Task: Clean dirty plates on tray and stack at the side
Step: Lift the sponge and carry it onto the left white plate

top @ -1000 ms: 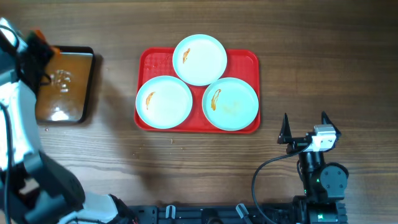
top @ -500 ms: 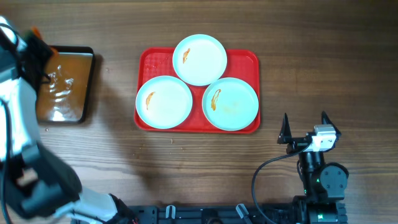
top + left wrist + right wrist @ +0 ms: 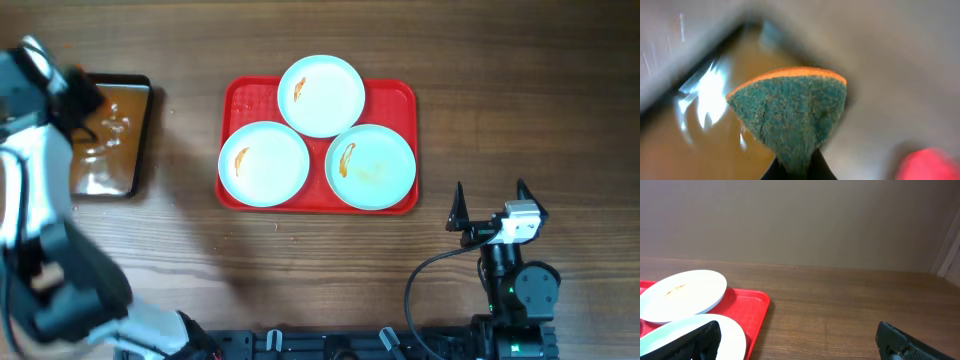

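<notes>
Three white plates lie on the red tray (image 3: 400,95): one at the back (image 3: 321,95), one front left (image 3: 264,164), one front right (image 3: 371,166). Each has an orange-brown smear. My left gripper (image 3: 796,167) is shut on a green and orange sponge (image 3: 790,112) and holds it over the black tray of brownish water (image 3: 110,140) at the far left. My right gripper (image 3: 490,205) is open and empty, parked right of the red tray's front corner. The right wrist view shows the back plate (image 3: 682,295), the front right plate (image 3: 735,337) and the tray's rim (image 3: 757,305).
The black tray of brownish water (image 3: 685,145) has rippling, glinting liquid. Bare wooden table (image 3: 520,90) lies right of the red tray and between the two trays. The arm bases and cables stand at the front edge (image 3: 500,300).
My left arm has shifted slightly right over the black tray with the sponge, and the water's ripples have changed. The right arm and the plates have not moved.
</notes>
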You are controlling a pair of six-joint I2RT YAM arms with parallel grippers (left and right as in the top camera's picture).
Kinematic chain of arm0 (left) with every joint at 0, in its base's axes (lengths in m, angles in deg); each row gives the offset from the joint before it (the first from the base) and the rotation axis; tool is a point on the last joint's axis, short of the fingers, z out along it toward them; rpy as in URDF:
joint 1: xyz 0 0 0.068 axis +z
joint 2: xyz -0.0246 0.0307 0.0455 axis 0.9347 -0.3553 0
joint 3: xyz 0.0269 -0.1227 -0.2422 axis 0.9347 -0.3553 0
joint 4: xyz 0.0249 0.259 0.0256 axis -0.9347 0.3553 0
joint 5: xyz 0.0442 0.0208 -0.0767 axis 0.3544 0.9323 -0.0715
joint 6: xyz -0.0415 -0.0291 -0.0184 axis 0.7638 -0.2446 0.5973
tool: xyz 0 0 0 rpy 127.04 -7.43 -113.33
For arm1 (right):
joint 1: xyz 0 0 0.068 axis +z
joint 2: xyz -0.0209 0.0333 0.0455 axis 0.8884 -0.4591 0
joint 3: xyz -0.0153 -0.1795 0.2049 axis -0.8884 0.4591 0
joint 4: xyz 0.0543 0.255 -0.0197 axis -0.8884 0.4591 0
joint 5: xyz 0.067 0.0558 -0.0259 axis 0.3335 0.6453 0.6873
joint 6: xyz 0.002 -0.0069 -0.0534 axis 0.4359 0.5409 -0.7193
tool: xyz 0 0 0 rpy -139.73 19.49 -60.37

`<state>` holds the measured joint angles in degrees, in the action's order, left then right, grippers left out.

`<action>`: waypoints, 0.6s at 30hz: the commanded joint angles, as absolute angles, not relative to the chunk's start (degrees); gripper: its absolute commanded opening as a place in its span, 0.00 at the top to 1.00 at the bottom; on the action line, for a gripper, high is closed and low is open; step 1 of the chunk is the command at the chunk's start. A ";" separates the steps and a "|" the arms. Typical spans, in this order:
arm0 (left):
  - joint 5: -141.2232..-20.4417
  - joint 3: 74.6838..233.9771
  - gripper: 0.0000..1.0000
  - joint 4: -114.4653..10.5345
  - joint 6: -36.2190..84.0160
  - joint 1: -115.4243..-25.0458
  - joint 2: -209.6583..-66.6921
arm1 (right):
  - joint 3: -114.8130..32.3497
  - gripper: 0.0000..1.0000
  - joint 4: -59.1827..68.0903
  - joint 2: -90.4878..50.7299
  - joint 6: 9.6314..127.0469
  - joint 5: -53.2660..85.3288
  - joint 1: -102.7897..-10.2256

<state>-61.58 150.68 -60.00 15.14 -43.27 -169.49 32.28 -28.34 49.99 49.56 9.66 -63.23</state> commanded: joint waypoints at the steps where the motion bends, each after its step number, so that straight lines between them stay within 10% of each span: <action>1: -59.52 150.59 0.96 -59.78 13.55 -42.77 -166.67 | 32.35 0.00 -28.47 50.25 48.56 10.36 -63.49; 8: -61.47 151.95 0.96 -52.41 13.59 -54.75 -145.64 | 32.35 0.00 -28.45 50.25 48.58 10.36 -63.49; 18: -71.61 147.40 0.96 -38.77 13.59 -79.54 -164.44 | 32.35 0.00 -28.47 50.25 48.58 10.36 -63.49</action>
